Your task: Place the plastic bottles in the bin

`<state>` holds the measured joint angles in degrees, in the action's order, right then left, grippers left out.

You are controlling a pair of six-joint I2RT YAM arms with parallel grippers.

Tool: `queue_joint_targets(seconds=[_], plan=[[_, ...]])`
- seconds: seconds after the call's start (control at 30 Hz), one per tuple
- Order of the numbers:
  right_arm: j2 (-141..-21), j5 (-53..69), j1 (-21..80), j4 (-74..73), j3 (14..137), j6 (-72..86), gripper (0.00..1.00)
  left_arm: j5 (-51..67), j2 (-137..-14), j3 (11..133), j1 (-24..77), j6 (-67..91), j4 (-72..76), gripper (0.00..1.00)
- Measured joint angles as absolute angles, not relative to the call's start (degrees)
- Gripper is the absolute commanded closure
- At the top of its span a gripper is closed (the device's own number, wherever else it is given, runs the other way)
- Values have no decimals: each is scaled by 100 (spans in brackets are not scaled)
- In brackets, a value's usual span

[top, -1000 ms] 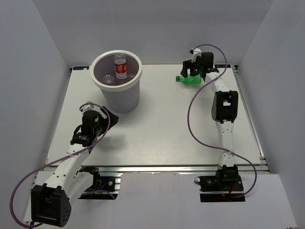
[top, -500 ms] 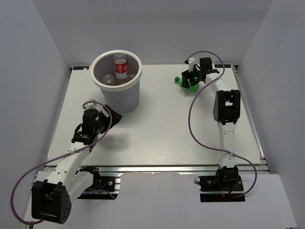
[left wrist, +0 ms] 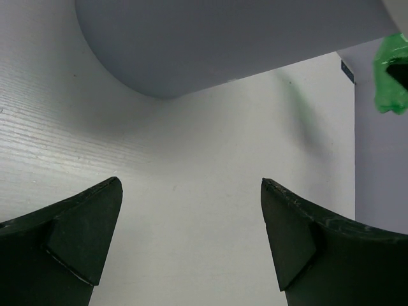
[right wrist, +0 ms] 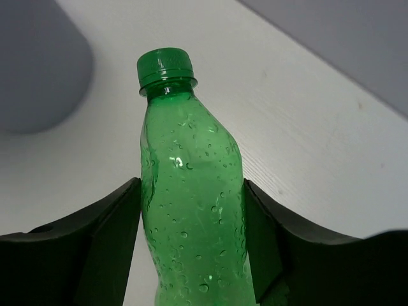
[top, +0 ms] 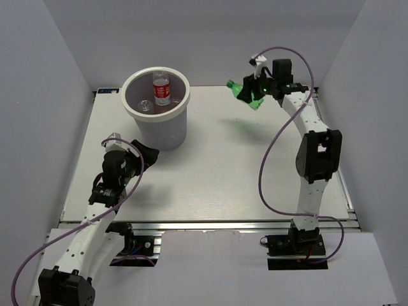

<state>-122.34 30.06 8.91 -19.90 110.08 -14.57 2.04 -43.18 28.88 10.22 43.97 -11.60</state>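
Observation:
My right gripper [top: 255,90] is shut on a green plastic bottle [top: 245,94], lifted above the table's far right part. In the right wrist view both fingers press the green bottle [right wrist: 191,204] at its sides, its green cap pointing away. The bin [top: 156,108], a round white bucket, stands at the far left. Inside it stands a clear bottle with a red label [top: 161,88], and another clear bottle [top: 145,106] lies beside it. My left gripper [top: 148,155] sits open just in front of the bin, nothing between its fingers [left wrist: 83,236]. The bin's wall [left wrist: 223,38] fills the top of the left wrist view.
The white table [top: 210,172] is enclosed by grey walls at the left, right and back. A purple cable [top: 264,166] loops from the right arm over the table's right half. The green bottle casts a faint shadow on the tabletop [top: 241,124].
My right gripper closed on the green bottle and lifted it off the table, toward the front. The left arm rose slightly, still open.

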Motion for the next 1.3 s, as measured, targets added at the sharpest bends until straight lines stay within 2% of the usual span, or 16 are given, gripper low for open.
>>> queue_joint_targets(seconds=[0.1, 0.27, 0.43, 0.53, 0.57, 0.6, 0.63, 0.73, 0.9, 1.13, 1.2, 1.3], plan=[[-11389, 3096, 1347, -1645, 10796, -1238, 88, 187, -4071, 2886, 1022, 4397, -1240, 2], [-10615, 2945, 2770, -757, 11061, -1066, 86, 154, -3815, 2886, 1022, 4407, -1422, 2], [-10938, 2493, 3826, 91, 11712, -1041, 84, -78, -3708, 2886, 1022, 4464, -1787, 2], [-11719, 2340, 4027, 257, 12663, -967, 76, -202, -3588, 2893, 1022, 4484, -1979, 2], [-11987, 2294, 4062, 279, 12932, -947, 71, -248, -3540, 2904, 1022, 4484, -2051, 2], [-12204, 2252, 4097, 290, 13111, -941, 60, -281, -3503, 2919, 1022, 4484, -2108, 2], [-12366, 2215, 4136, 287, 13196, -941, 33, -320, -3468, 2950, 1022, 4484, -2182, 2], [-12610, 2112, 4222, 137, 13179, -956, 11, -436, -3378, 3065, 1024, 4482, -2322, 2], [-12451, 2034, 4324, 30, 12943, -1002, 11, -679, -3262, 3271, 1022, 4486, -2429, 2], [-11194, 1914, 4303, 54, 12116, -827, 11, -1155, -3343, 3514, 1024, 4543, -2593, 2], [-10774, 1839, 4226, 132, 11749, -650, 11, -1339, -3450, 3588, 1022, 4609, -2689, 2], [-9679, 1769, 3721, 495, 10357, -224, 11, -1682, -3627, 3651, 1024, 4722, -2849, 2]])
